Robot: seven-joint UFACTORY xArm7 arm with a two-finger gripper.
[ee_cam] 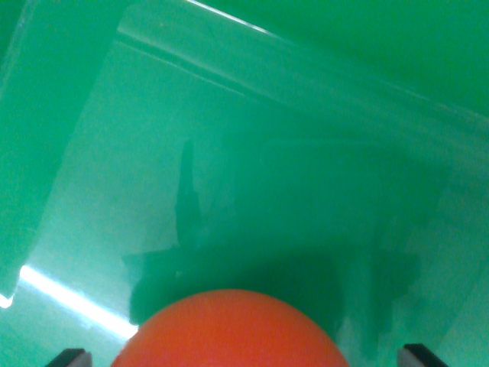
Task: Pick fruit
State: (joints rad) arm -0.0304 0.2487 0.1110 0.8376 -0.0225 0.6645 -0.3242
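My gripper (241, 359) sits at the bottom edge of the frame. Only two dark fingertips (70, 357) peek in at the lower left and lower right corners. They stand wide apart, jaws clearly spread, nothing clamped. Between them, at bottom centre, is the orange fruit (229, 332): a round, smooth dome, cut off by the frame edge. I see a gap on each side between fruit and tips, so no contact that I can see.

Handling, my guess: it looks like a small orange or a plastic replica, light, fairly stiff, with a smooth skin that may slip. Being round, it will roll or squirt out if I pinch off-centre. I'd take it across its widest middle, tips on opposite sides, and close gently; if real, too hard a squeeze would bruise it.

Outward from there: the fruit rests on the floor of a green bin (252, 176), glossy, blurred. A dark shadow (183, 252) spreads just above the fruit in the middle of the frame. A bright glare streak (72, 294) runs at lower left. The bin's rim or wall crosses the upper right. Nothing else is visible inside.
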